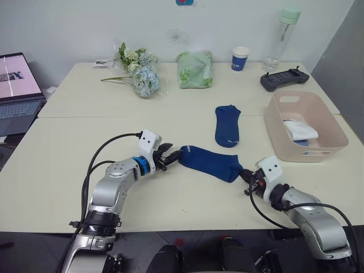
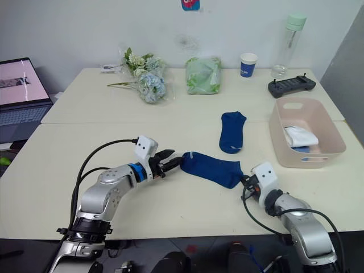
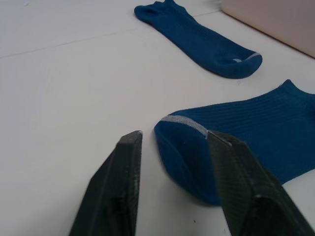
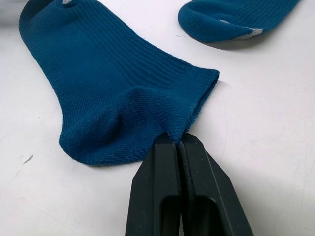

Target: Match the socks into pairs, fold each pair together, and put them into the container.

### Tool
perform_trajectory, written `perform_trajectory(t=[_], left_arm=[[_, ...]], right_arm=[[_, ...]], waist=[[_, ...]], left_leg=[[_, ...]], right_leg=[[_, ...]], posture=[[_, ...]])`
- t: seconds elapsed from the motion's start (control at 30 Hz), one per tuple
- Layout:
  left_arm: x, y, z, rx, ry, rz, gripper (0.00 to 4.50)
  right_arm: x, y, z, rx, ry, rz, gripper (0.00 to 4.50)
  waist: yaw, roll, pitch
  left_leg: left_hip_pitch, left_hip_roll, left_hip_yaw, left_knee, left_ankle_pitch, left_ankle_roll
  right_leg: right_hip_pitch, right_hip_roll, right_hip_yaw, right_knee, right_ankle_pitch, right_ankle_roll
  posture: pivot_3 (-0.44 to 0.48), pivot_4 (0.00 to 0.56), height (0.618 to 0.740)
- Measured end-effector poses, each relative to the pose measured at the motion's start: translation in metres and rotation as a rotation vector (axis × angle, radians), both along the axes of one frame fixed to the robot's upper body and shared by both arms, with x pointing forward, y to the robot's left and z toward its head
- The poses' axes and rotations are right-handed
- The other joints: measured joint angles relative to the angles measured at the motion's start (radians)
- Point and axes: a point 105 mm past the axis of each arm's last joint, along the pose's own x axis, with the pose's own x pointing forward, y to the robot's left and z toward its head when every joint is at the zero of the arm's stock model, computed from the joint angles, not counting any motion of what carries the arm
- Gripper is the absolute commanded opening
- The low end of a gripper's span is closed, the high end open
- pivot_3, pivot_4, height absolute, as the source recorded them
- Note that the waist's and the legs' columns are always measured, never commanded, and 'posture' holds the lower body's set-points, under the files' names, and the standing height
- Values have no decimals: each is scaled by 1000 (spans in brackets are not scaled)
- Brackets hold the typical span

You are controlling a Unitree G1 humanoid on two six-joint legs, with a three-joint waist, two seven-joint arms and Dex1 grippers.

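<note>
Navy socks are what I'm working now. The nearer navy sock (image 1: pixel 207 162) lies flat on the near table (image 1: pixel 57 170), stretched between my two grippers with its long axis running from my left, slightly farther out, to my right, slightly nearer me. My right gripper (image 4: pixel 178 142) has its fingers pressed together on a pinch of the cuff edge at the sock's right end. My left gripper (image 3: pixel 172 140) sits at the toe end with its fingers spread, one on each side of the toe's grey seam, not yet closed on it; I can't tell whether either finger touches the fabric. So the toe is straight ahead of the left fingers, and I judge the next move to be closing there, so that both ends are held.

The second navy sock (image 1: pixel 228 125) lies just beyond, its long axis pointing away from me and its near end close to the first sock's middle but apart from it. I judge it the mate to lay this one onto, and my right arm is the nearer one to it.

Further right stands the pink container (image 1: pixel 335 128), with a white sock (image 1: pixel 300 131) folded inside and something light blue beneath it.

The far table holds a bunch of flowers (image 1: pixel 139 71), a pale green bundle (image 1: pixel 195 69), a blue cup (image 1: pixel 240 58), a bottle (image 1: pixel 282 37) and a dark controller (image 1: pixel 284 79). A laptop (image 1: pixel 17 91) stands off to my left.
</note>
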Motion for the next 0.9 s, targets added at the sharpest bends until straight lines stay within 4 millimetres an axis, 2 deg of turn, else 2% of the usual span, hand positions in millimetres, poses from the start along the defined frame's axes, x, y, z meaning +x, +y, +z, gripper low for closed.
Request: perform_trajectory(t=[0.1,0.2,0.3,0.53,0.77,0.9], left_arm=[[0,-1,-13,35,36,9,2787],[3,-4,-13,50,28,-1,2787],[7,-5,-13,66,21,-3,2161],[6,-4,-14,62,22,-8,43],[-2,-6,-15,6,57,-30,13],[-19,-4,-10,-85,130,-21,13]], right_arm=[[-1,1,-1,1,6,8,0],[-1,3,-1,1,9,14,0],[-2,3,-1,0,10,14,0],[-8,2,-2,-2,18,25,0],[-8,3,0,13,16,38,0],[-12,7,3,56,37,96,0]], waist=[[0,0,0],[0,0,0],[1,0,0],[1,0,0],[0,0,0],[-3,0,0]], left_leg=[[0,0,0,0,0,0],[0,0,0,0,0,0],[0,0,0,0,0,0],[0,0,0,0,0,0],[0,0,0,0,0,0],[0,1,-1,0,0,0]], right_leg=[[0,0,0,0,0,0],[0,0,0,0,0,0],[1,0,0,0,0,0],[1,0,0,0,0,0],[0,0,0,0,0,0],[0,0,0,0,0,0]], posture=[[0,150,740],[0,150,740],[0,150,740],[0,150,740],[0,150,740],[0,150,740]])
